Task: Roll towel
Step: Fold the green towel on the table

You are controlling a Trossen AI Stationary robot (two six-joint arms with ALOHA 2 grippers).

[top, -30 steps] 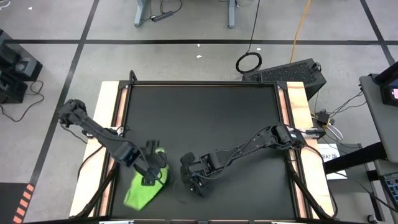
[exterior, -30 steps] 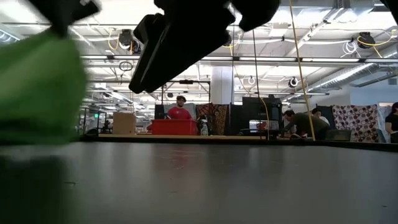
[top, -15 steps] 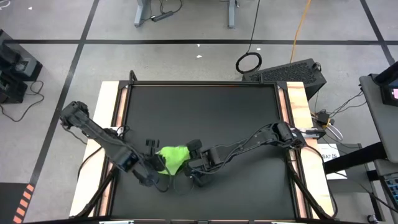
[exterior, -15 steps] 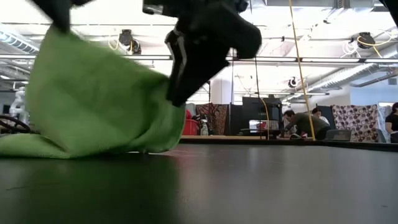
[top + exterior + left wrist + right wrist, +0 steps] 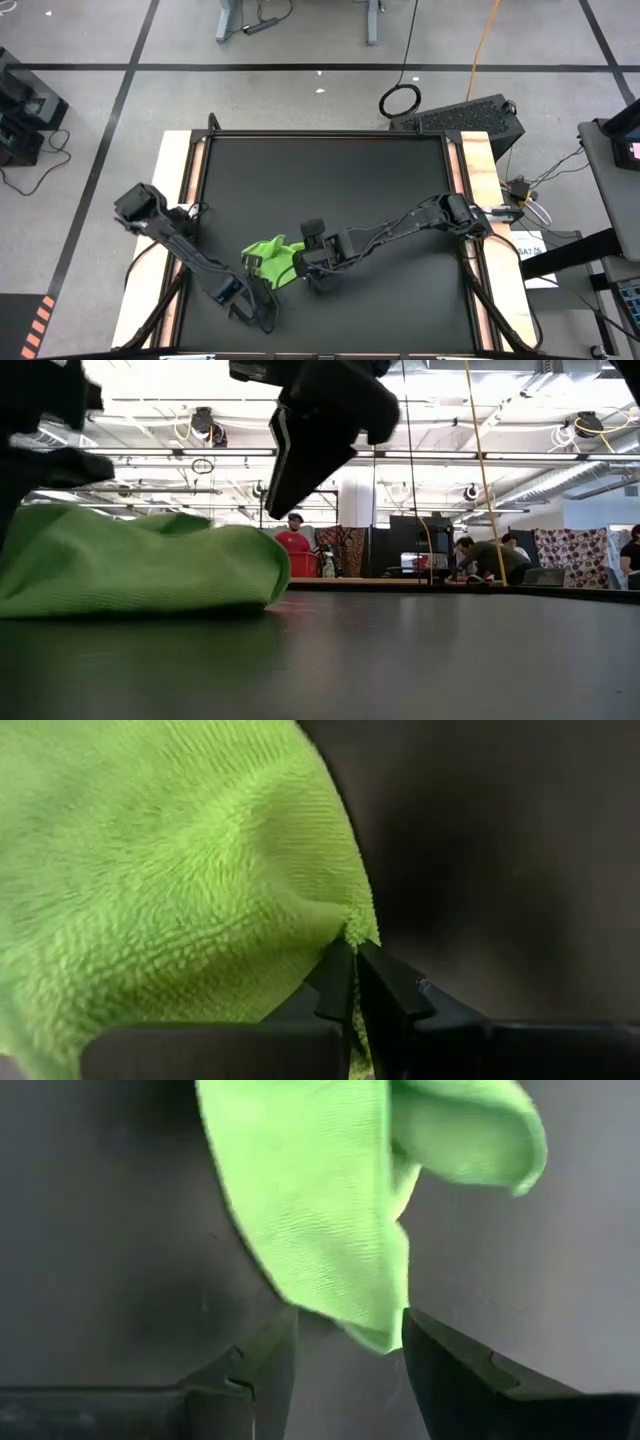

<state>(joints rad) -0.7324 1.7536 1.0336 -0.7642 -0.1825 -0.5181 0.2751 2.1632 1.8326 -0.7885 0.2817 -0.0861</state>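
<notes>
No brand, label or readable writing shows on the plain lime-green towel (image 5: 273,260), which lies bunched and partly folded on the black tabletop (image 5: 330,180), near its middle, a little front and left of centre. In the low view the towel (image 5: 130,565) sits as a low, rounded heap on the dark surface. The left gripper (image 5: 352,965) sits at the towel's front-left corner, its arm stretched low along the tabletop's left side and bent back toward the cloth; its jaws are pressed together on the very edge of the towel (image 5: 170,870), pinching a small tip of the fabric. The right gripper (image 5: 345,1345) sits just beside the towel's right side, its arm reaching in a long low diagonal from the tabletop's right edge; its jaws stand apart, with a hanging corner of the towel (image 5: 320,1210) dipping between them, not clamped. In the low view, people stand and sit at benches far behind the tabletop.
</notes>
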